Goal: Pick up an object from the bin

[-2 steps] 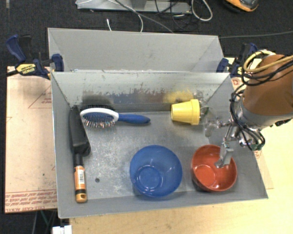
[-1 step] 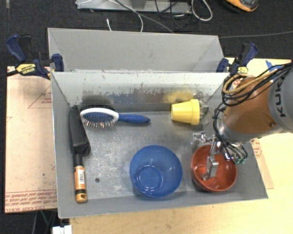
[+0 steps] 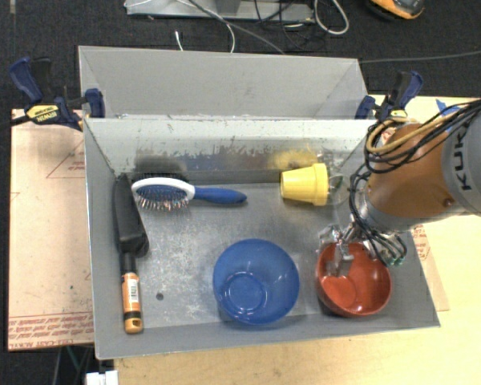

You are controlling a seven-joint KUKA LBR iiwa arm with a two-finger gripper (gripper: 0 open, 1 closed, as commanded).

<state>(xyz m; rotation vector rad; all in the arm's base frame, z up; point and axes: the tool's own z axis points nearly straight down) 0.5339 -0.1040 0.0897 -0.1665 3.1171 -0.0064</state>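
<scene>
My gripper [image 3: 339, 257] hangs at the bin's right side, its metal fingertips reaching down onto the back-left rim of a red bowl [image 3: 359, 289] that lies in the front right corner. Whether the fingers clasp the rim I cannot make out. A blue bowl [image 3: 255, 283] sits just left of the red one, at the front middle. Behind the gripper, near the back wall, a yellow cup [image 3: 305, 184] lies on its side.
A blue and white hairbrush [image 3: 175, 193] lies at the back left. Along the left wall rests a long black tool with an orange handle end [image 3: 130, 247]. The arm with its orange cover and cables comes in from the right.
</scene>
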